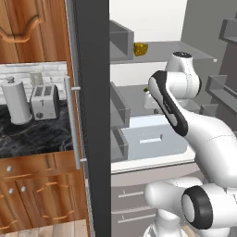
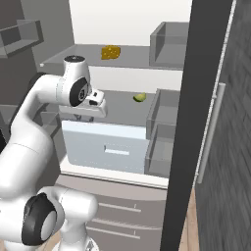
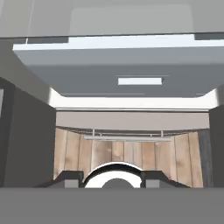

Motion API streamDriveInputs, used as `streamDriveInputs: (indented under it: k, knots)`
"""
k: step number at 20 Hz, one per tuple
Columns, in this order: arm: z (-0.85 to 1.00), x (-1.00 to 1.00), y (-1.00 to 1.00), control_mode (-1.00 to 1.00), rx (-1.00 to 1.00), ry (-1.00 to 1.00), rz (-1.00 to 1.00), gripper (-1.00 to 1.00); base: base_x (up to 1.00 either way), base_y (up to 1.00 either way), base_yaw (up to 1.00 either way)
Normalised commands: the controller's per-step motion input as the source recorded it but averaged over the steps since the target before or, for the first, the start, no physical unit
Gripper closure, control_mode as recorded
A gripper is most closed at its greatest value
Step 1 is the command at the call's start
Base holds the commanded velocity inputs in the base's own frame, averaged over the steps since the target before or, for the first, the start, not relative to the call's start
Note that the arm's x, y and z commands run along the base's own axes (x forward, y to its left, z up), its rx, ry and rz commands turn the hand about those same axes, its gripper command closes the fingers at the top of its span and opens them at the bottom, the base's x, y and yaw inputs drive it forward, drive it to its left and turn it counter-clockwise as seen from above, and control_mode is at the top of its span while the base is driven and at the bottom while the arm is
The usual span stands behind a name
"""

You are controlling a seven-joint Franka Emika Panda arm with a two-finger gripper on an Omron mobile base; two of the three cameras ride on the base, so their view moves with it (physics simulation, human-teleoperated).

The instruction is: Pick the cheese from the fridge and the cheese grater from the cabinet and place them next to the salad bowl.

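A: Start at the left. What stands beside the fridge [image 1: 92,115]?

B: A dark stone counter [image 1: 32,134] with a paper towel roll [image 1: 16,101] and a toaster [image 1: 45,102], both left of the fridge's long silver handle [image 1: 74,122]. The fridge is open, its shelves exposed.

A: And the arm?

B: It rises from the base, bends forward at the elbow and reaches into the fridge at the height of the middle shelf. The hand [image 2: 95,100] hangs over the pale drawer [image 2: 105,147], and the hand camera looks down the drawer's front toward the wood floor [image 3: 118,155].

A: The fingers?

B: The two dark fingertips [image 3: 70,178] peek up at the bottom of the hand view, well apart, with nothing between them. I can't tell how wide they stand overall.

A: Where is the cheese [image 2: 111,52]?

B: On the fridge's upper shelf, above the hand and a little to its right, well apart from the fingers. A small green fruit [image 2: 139,97] lies on the middle shelf, right of the hand.
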Motion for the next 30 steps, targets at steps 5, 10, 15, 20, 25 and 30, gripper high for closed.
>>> streamDriveInputs:
  k: [5,10,15,20,25,30]
  knots:
    - [0.0,0.0,0.0,-1.0,0.0,0.02,0.0,-1.0,0.0,0.0,0.0]
    - [0.0,-0.1,0.0,-1.0,0.0,0.03,0.0,-1.0,0.0,0.0,0.0]
    - [0.23,-0.11,0.0,-1.0,-0.01,-0.25,0.0,-1.0,0.0,0.0,0.0]
    - [0.42,-0.07,0.0,-1.0,-0.01,-0.41,0.0,-1.0,0.0,0.0,0.0]
    - [0.26,0.01,0.0,-1.0,0.0,-0.35,-0.01,-1.0,0.0,0.0,0.0]
    - [0.25,0.08,0.0,-1.0,0.0,-0.26,-0.04,-1.0,0.0,0.0,0.0]
